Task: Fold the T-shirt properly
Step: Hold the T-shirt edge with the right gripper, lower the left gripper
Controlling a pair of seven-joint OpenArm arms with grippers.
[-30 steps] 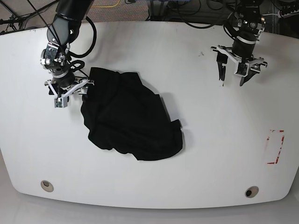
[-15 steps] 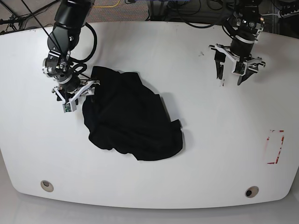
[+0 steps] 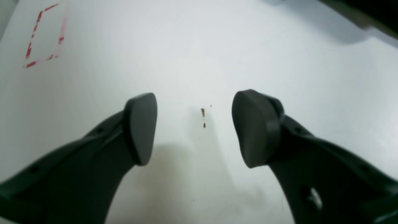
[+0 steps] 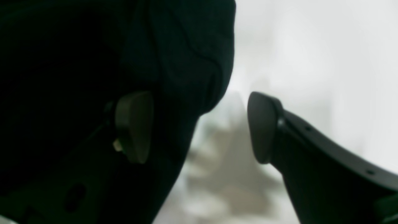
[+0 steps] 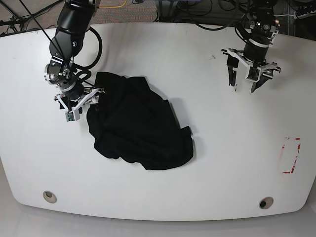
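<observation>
Right gripper point(image 5: 81, 102) sits at the far-left edge of the T-shirt point(image 5: 138, 123), jaws spread wide. Right wrist view: one fingertip point(image 4: 134, 126) is over the black cloth, the other over bare worktop point(image 5: 222, 148), with the shirt's edge between them; jaws not closed on it. Can't tell if the pad touches the fabric, view is blurred.

Left gripper point(image 5: 246, 79) is over bare worktop well apart from the shirt, jaws open, holding nothing. Small red specks point(image 3: 203, 115) on the surface between its fingers.

T-shirt lies crumpled in a heap left of centre. Red dashed rectangle point(image 5: 291, 155) near the right edge.
</observation>
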